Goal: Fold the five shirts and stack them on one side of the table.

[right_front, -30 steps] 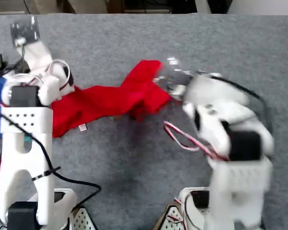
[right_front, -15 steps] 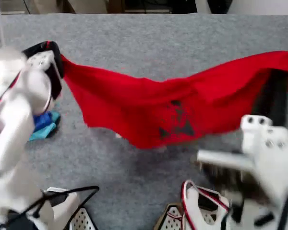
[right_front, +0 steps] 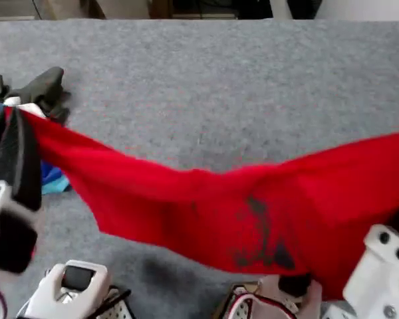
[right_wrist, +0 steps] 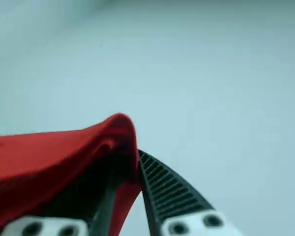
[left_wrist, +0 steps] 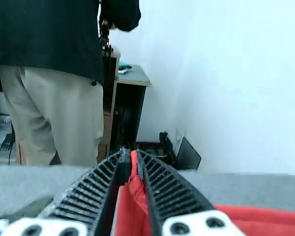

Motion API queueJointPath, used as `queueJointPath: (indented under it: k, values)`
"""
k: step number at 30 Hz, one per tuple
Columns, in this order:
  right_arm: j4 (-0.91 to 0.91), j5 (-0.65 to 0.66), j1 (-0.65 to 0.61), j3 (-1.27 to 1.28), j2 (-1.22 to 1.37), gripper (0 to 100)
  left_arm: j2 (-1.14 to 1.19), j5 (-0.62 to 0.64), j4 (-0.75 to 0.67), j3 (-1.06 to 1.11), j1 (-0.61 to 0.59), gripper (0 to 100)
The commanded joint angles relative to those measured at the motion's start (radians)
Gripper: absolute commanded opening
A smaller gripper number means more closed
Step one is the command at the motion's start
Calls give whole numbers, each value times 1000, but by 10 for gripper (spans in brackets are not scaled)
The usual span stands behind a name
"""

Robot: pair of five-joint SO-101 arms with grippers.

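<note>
Higher than half a second ago, our left gripper [left_wrist: 130, 158] and right gripper [right_wrist: 131, 160] have hauled the red shirt [right_front: 219, 212] up toward the overhead camera. We see each gripper's jaws pressed together on a pinch of its cloth, one at either end. The shirt hangs stretched between them, sagging mid-span above the grey table [right_front: 253, 86]. A blue garment [right_front: 53, 178] and a dark garment [right_front: 43, 86] lie on the table near its left end.
</note>
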Motion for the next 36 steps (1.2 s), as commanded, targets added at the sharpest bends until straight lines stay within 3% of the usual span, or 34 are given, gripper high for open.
queueJointPath:
  k: [1,5,10,18,23,28,36]
  values:
    - [91,44,16,8,12,4,-45,-41,9,166,11,19]
    - [110,92,-50,173,18,4,-53,-57,-34,353,11,19]
    - [5,110,-122,536,19,4,-19,-55,-328,652,3,19]
    - [-634,103,-188,1118,70,4,177,-51,-1073,1048,-92,19]
    - [-985,101,-237,1213,242,4,378,-51,-1335,1036,-107,19]
    - [-1092,101,-259,1118,455,4,529,-52,-1376,919,-118,19]
    - [-801,101,-252,1026,481,4,630,-58,-1247,832,-123,19]
